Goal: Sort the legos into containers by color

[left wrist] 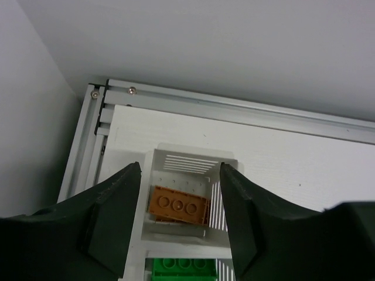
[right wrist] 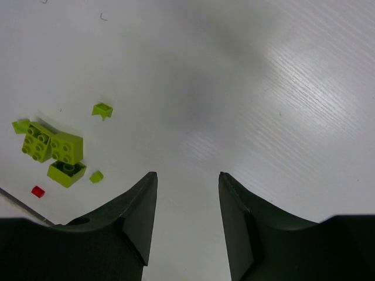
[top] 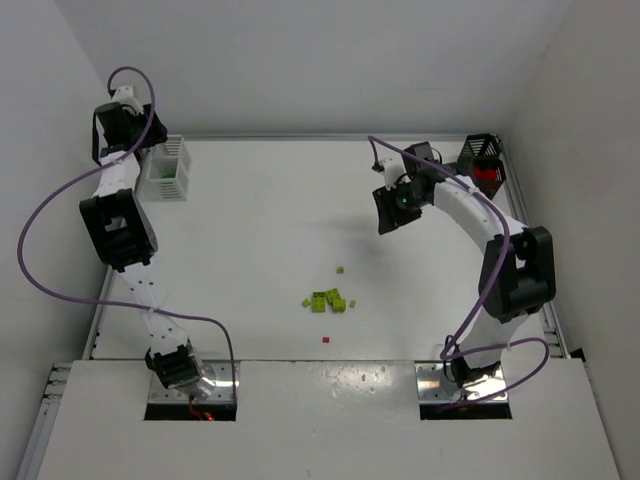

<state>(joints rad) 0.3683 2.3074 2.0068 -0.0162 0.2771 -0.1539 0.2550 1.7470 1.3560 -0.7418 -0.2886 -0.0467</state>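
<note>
Both spread — left hand over white bin, right hand over table.

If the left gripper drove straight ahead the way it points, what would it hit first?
Most likely the grey wall beyond the white bin, framed between the left gripper's open fingers. The bin's walls sit close to both fingers; depth is unclear.

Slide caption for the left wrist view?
Left gripper open above the white bin, an orange brick and a green brick inside.
</note>
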